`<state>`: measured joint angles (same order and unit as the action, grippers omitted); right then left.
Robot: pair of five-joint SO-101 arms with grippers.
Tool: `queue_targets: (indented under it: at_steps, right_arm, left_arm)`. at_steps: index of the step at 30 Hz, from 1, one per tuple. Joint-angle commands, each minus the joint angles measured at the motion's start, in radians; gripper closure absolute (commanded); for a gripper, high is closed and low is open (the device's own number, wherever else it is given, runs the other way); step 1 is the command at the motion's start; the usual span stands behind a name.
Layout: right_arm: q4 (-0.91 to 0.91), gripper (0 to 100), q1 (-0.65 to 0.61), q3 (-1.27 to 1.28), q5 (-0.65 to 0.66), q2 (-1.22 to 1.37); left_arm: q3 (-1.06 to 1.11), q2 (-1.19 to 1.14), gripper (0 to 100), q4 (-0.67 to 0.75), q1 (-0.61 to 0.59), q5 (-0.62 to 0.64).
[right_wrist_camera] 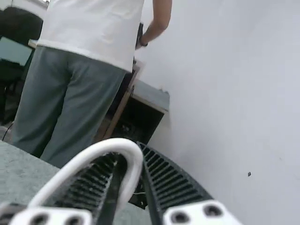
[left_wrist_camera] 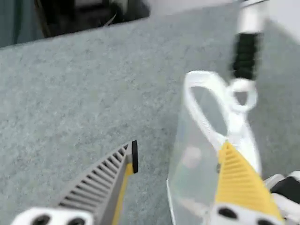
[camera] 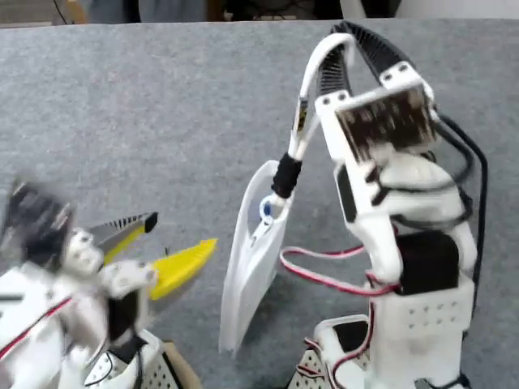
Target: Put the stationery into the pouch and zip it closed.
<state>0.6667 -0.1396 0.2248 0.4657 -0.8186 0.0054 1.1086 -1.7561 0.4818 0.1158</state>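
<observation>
Both fingers of the right gripper (camera: 336,34) (right_wrist_camera: 133,154) are clamped on a white strap (camera: 312,89) (right_wrist_camera: 93,154), from which the translucent pouch (camera: 251,267) (left_wrist_camera: 201,159) is hung below it, over the grey table (camera: 122,105). The left gripper (camera: 183,233) (left_wrist_camera: 181,152) is held wide open, with the pouch just beside its yellow finger.
</observation>
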Motion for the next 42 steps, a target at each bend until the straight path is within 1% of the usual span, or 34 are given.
queue_targets:
  at_steps: [1,5,9,14,18,22,24,27,29,32,35,36,38,42]
  right_arm:
    - [-0.060,98.6,0.018,-0.010,0.002,0.027]
    - [-0.081,98.6,0.034,-0.007,0.002,0.050]
    - [-0.081,98.6,0.035,-0.007,0.002,0.061]
    - [-0.078,98.6,0.035,-0.007,0.002,0.050]
    - [-0.077,98.6,0.034,-0.005,0.002,0.028]
    - [-0.071,98.6,0.032,-0.005,0.002,0.004]
    - [-0.038,98.6,0.028,-0.005,0.002,-0.013]
    - [-0.002,98.6,0.025,-0.005,0.002,-0.045]
    - [0.003,98.6,0.025,-0.007,0.002,-0.068]
    - [0.008,98.6,0.021,-0.013,0.002,-0.093]
    - [0.005,98.6,-0.029,-0.013,0.003,-0.108]
    - [0.002,98.6,-0.054,-0.013,0.005,-0.110]
    - [-0.002,98.6,-0.095,-0.022,0.005,-0.107]
    - [-0.044,98.6,-0.100,-0.047,0.003,-0.076]
  left_arm:
    - [-0.015,0.006,72,-0.008,0.094,0.012]
    - [0.002,0.008,74,-0.008,0.191,0.012]
    - [0.012,0.003,74,-0.008,0.240,0.011]
    - [0.076,0.002,74,0.002,0.245,-0.008]
    - [0.119,-0.029,74,0.072,0.237,-0.044]
    - [0.113,-0.109,74,0.138,0.236,-0.046]
    - [0.084,-0.140,74,0.157,0.234,-0.051]
    - [0.012,-0.172,74,0.153,0.228,-0.127]
    - [-0.039,-0.180,74,0.135,0.157,-0.163]
    - [-0.082,-0.186,74,0.132,-0.016,-0.219]
    - [-0.091,-0.186,74,0.133,-0.171,-0.296]
    - [-0.088,-0.183,74,0.130,-0.197,-0.313]
    - [-0.087,-0.180,74,0.126,-0.211,-0.322]
    - [-0.088,-0.178,74,0.126,-0.213,-0.319]
